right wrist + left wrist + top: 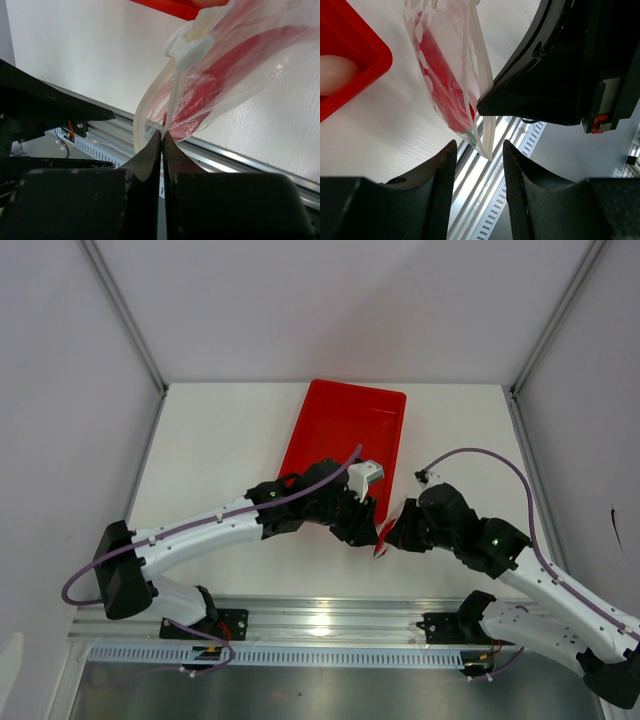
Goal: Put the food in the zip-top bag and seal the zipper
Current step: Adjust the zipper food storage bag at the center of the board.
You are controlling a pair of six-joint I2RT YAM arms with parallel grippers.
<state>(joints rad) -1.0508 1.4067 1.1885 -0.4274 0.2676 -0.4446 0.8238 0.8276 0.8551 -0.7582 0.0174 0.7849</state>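
The zip-top bag (451,60) hangs upright between my two grippers with the red chili pepper (442,82) inside it. My right gripper (162,135) is shut on the bag's zipper strip (172,100), just below a white slider tab (190,47); the strip's two sides bow apart there. My left gripper (479,152) is open, and the bag's end corner hangs just between its fingertips (447,160) without touching them. In the top view the bag (383,538) shows as a red patch between the left gripper (362,528) and right gripper (396,534). The pale ball (334,74) lies in the red tray. The yellow fruit is out of view.
The red tray (330,415) lies at the back centre, its near corner (367,62) close to the bag. Both arms meet in front of it. The metal rail (320,625) runs along the table's near edge, right below the bag. White walls close in the sides.
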